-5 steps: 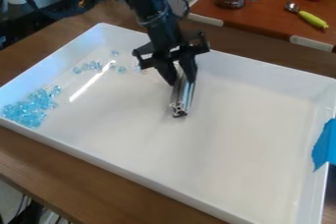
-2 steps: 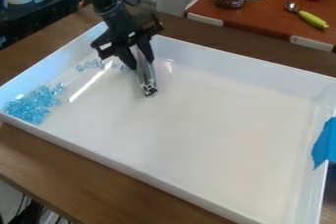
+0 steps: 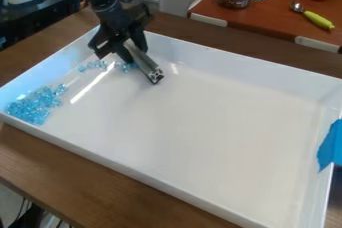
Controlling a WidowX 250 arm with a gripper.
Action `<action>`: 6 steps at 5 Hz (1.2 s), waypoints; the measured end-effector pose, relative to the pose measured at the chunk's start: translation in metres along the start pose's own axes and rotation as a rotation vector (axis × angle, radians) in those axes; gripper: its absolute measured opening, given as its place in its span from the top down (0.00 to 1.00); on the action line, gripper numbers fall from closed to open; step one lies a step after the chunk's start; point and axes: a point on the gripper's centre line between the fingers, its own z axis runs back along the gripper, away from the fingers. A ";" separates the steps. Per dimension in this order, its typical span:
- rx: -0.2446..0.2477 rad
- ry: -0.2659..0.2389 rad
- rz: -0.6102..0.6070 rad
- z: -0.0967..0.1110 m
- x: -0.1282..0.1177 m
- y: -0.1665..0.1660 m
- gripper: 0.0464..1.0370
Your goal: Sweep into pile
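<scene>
At nine o'clock in the big white rectangular tray (image 3: 200,147), on the brown wooden bench (image 3: 67,172), lies the main heap of clear light-blue beads (image 3: 30,109); a thin string of stray blue beads (image 3: 91,66) sits apart from it at half past ten, its inner end near the black two-finger end effector (image 3: 133,54) at eleven o'clock. The step in hand looks like gathering these strays, so the next move calls for setting the tool behind them, low to the tray floor, and pushing toward eight o'clock into the heap. The black jointed arm (image 3: 107,2) slants down from the view's top edge, toward five o'clock. The end effector is narrowed around a silver metal bar (image 3: 145,67), held tilted, its free end pointing to five o'clock; whether that end touches the floor, I cannot tell
</scene>
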 end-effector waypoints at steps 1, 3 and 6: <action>0.008 -0.023 0.082 0.001 0.008 0.004 0.68; 0.007 -0.006 0.103 0.021 0.001 0.049 0.68; -0.003 0.029 0.053 0.048 -0.019 0.101 0.68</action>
